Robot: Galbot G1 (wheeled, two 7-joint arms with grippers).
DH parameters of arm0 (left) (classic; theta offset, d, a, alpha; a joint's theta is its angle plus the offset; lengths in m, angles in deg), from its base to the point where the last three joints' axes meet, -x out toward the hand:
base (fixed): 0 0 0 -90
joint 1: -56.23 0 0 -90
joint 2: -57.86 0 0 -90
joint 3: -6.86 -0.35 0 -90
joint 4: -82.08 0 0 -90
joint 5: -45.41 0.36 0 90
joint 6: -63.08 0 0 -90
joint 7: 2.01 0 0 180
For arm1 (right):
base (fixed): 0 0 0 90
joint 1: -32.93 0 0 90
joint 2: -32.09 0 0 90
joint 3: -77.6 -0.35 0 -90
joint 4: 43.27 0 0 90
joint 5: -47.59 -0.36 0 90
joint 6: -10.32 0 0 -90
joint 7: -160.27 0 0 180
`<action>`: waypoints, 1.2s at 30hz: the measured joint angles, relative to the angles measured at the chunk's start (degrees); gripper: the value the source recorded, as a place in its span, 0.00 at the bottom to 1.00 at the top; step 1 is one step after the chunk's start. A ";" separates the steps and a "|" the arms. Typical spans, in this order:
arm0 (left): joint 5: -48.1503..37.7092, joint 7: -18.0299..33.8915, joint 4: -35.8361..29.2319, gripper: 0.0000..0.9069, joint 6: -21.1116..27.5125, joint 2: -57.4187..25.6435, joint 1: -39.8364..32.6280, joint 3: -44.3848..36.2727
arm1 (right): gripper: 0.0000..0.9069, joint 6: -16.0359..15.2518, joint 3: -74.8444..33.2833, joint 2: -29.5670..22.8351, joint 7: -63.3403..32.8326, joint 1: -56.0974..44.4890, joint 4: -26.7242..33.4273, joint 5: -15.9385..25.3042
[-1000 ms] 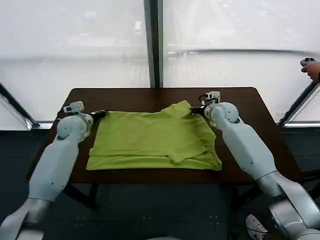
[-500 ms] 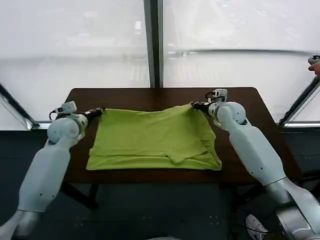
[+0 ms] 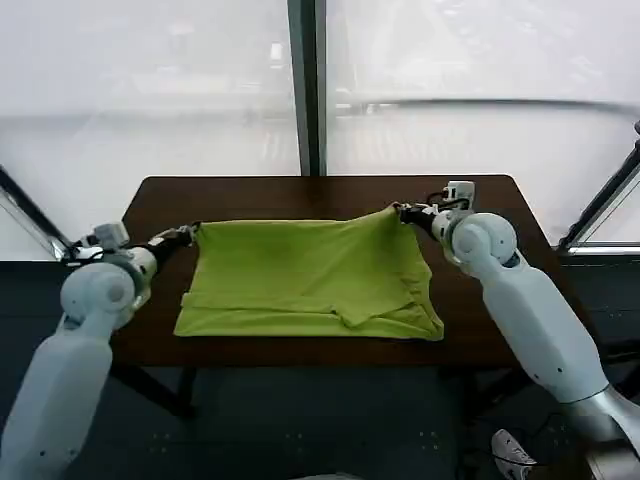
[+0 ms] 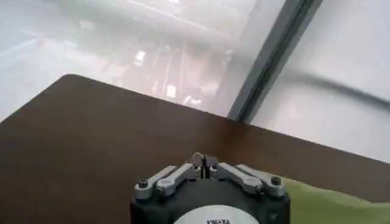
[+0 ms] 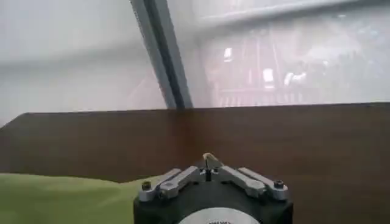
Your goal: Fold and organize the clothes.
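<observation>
The clothes are one lime-green T-shirt [image 3: 300, 275] lying folded on the dark brown table [image 3: 250, 195]. Its far edge is stretched taut between my two grippers. My left gripper [image 3: 190, 232] is shut on the far left corner, low over the table. My right gripper [image 3: 402, 211] is shut on the far right corner and holds it slightly raised. In the left wrist view the jaws [image 4: 203, 159] are pressed together, with green cloth [image 4: 329, 198] beside the gripper body. The right wrist view shows the right gripper [image 5: 208, 159] pinched tight, with green cloth [image 5: 55, 195] trailing off to one side.
Bare table surface runs along the far edge [image 3: 330, 187] and at both sides of the shirt. The shirt's near hem lies close to the table's front edge [image 3: 300, 350]. A frosted window with a dark vertical post [image 3: 305, 90] stands behind the table.
Both arms have swung outward, away from each other. The shirt's far edge has been drawn wider and straighter. The cloth near the right corner is still raised.
</observation>
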 joint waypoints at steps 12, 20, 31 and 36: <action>2.44 -0.58 -7.70 0.13 0.08 2.46 10.72 5.21 | 0.00 -0.87 -3.40 6.49 -3.78 -13.19 -13.48 -0.06; 3.31 -1.64 -9.77 0.13 -0.47 4.11 17.67 8.01 | 0.00 -0.88 -3.17 9.08 -4.81 -18.46 -17.16 -0.03; 4.10 -1.89 -11.98 0.14 -0.82 5.69 23.56 10.69 | 0.00 -0.88 -3.60 11.32 -5.06 -23.24 -19.67 -0.21; 5.58 -2.02 -11.57 0.30 -1.40 6.52 25.15 10.80 | 0.00 -0.88 -3.68 11.69 -5.13 -24.96 -20.38 -0.20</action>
